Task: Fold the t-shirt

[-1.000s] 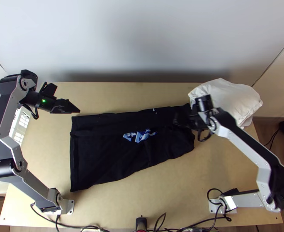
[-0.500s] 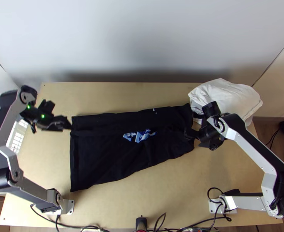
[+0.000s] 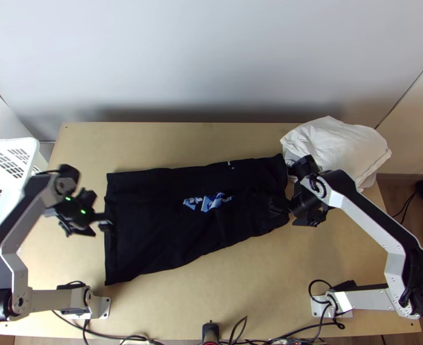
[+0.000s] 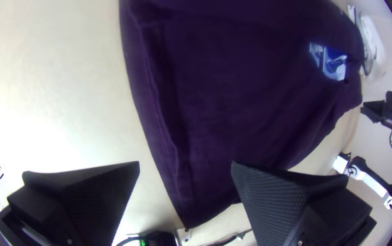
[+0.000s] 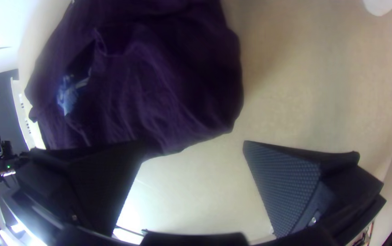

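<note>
The black t-shirt point(image 3: 159, 230) lies on the table, folded over, with a blue and white print near its middle and wrinkles toward its right end. At its left edge in the top view is my left gripper point(image 3: 101, 221). In the left wrist view my left gripper point(image 4: 185, 166) stands open above the shirt's edge point(image 4: 182, 182). By the shirt's right end is my right gripper point(image 3: 283, 208). The right wrist view has my right gripper point(image 5: 195, 146) open, one finger over the shirt point(image 5: 173, 91), the other over bare table.
A white cloth bundle point(image 3: 338, 146) lies at the table's back right. A white perforated basket point(image 3: 7, 167) stands at the left. Cables point(image 3: 240, 340) run along the near edge.
My left gripper has come down the picture from the shirt's far left corner to its left edge. The right gripper has shifted slightly toward the near side and right. The shirt looks unchanged.
</note>
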`<state>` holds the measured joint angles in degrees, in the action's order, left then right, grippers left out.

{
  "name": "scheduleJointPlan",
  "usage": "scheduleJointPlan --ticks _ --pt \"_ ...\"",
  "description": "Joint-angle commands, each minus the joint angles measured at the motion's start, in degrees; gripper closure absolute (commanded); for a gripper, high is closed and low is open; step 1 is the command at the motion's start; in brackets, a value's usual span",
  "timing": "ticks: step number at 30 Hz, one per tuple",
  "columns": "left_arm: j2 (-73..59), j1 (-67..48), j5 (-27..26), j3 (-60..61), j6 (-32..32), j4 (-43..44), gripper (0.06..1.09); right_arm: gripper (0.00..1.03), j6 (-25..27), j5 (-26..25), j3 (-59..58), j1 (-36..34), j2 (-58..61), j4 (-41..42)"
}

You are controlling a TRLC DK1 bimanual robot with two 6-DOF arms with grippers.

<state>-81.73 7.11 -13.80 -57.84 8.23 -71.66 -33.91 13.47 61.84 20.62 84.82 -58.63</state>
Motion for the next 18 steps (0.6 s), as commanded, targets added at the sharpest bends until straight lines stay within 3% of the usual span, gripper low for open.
scheduleJointPlan --ticks 1,3,9,18 --pt "-1.7 -14.4 7.7 6.1 -9.5 -3.7 0.11 0.05 -0.2 0.0 -0.7 0.6 0.4 -0.2" --pt "-3.7 -18.2 10.8 6.0 -12.2 -6.5 0.11 0.05 -0.2 0.0 -1.0 0.4 0.4 -0.2" --pt "-7.4 -18.7 10.2 5.5 -13.4 -12.4 0.11 0.05 -0.5 0.1 -2.1 0.7 1.0 -0.2" --pt "-7.8 -18.1 1.9 10.9 -14.2 -9.8 0.11 0.05 -0.4 0.3 -1.6 1.1 1.8 -0.2"
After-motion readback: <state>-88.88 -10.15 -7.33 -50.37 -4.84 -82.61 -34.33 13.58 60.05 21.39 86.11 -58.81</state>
